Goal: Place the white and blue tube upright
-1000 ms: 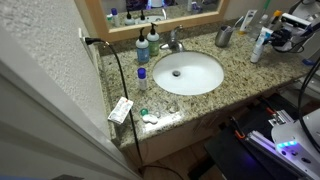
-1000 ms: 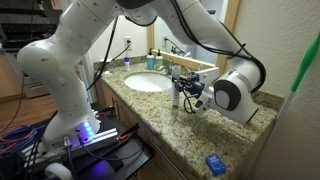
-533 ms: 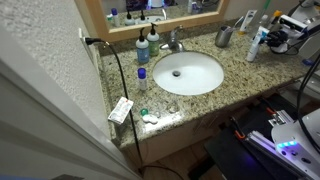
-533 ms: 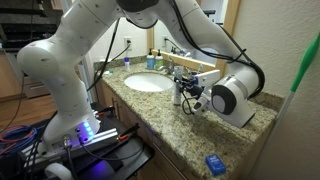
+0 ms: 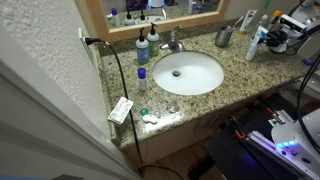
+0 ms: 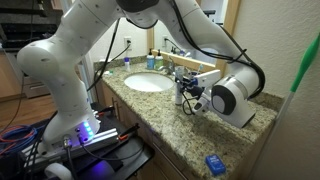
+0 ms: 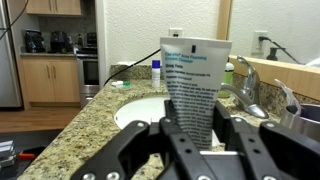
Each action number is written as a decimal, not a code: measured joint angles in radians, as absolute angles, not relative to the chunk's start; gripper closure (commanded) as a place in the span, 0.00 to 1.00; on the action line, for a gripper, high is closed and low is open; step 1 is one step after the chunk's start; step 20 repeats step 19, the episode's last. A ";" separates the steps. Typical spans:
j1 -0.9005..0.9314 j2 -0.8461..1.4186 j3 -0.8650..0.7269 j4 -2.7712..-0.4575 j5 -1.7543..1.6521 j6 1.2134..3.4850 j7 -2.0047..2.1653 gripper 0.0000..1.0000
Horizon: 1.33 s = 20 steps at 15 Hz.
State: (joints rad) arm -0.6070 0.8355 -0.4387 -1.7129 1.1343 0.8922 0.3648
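Observation:
The white and blue tube (image 7: 194,85) stands upright between my gripper's fingers (image 7: 166,132), crimped wide end up and printed text facing the wrist camera. My gripper (image 7: 198,128) is shut on it. The tube's bottom end is hidden behind the fingers, so I cannot tell whether it touches the counter. In both exterior views the tube (image 5: 256,44) (image 6: 180,88) is held upright over the granite counter, just past the grey cup (image 5: 225,37), with the gripper (image 5: 266,42) (image 6: 188,96) beside the sink.
The white sink basin (image 5: 188,72) and faucet (image 5: 173,42) fill the counter's middle. Black-topped soap bottles (image 5: 143,48) and a small clear bottle (image 5: 141,78) stand beyond it. A white box (image 5: 120,110) lies at the counter edge. A blue item (image 6: 215,163) lies near the corner.
The gripper with the tube shifted a little toward the grey cup and sink a second ago. It has held still over the last half second.

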 measured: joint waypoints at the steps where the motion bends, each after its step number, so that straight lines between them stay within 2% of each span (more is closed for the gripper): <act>1: -0.607 0.835 -0.439 -1.713 1.135 0.892 0.365 0.35; 6: -0.607 0.835 -0.443 -1.713 1.148 0.947 0.362 0.02; 16: -0.564 0.810 -0.485 -1.709 1.048 1.205 0.303 0.00; 20: -0.554 0.803 -0.491 -1.709 1.036 1.220 0.306 0.00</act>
